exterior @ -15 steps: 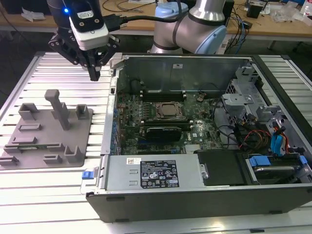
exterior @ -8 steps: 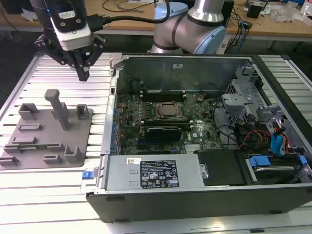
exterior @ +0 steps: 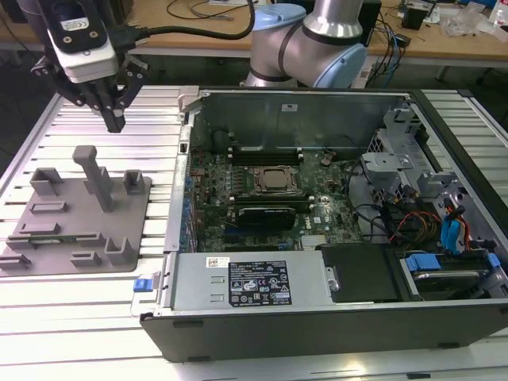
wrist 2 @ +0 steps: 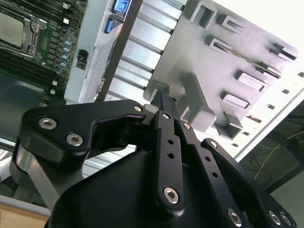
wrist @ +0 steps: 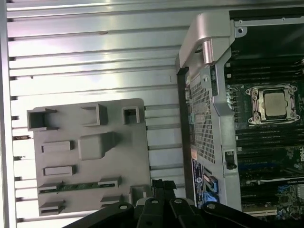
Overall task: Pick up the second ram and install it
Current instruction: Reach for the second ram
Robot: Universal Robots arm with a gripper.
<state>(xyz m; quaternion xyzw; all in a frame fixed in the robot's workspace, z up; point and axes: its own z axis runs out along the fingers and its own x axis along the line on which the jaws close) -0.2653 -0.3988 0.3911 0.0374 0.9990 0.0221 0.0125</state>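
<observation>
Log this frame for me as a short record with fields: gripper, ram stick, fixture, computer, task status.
gripper: shut, empty, above the table beside the fixture plate, touching nothing
ram stick: green, lying in a slot of the fixture plate, seen in the first wrist view
fixture plate: grey, on the slatted table, at the exterior view's left of the computer case
computer case: open, motherboard exposed
task status: ram stick not yet picked up

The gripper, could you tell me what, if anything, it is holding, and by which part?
Nothing: the gripper hangs empty, its fingers closed together, near the grey fixture plate.
</observation>
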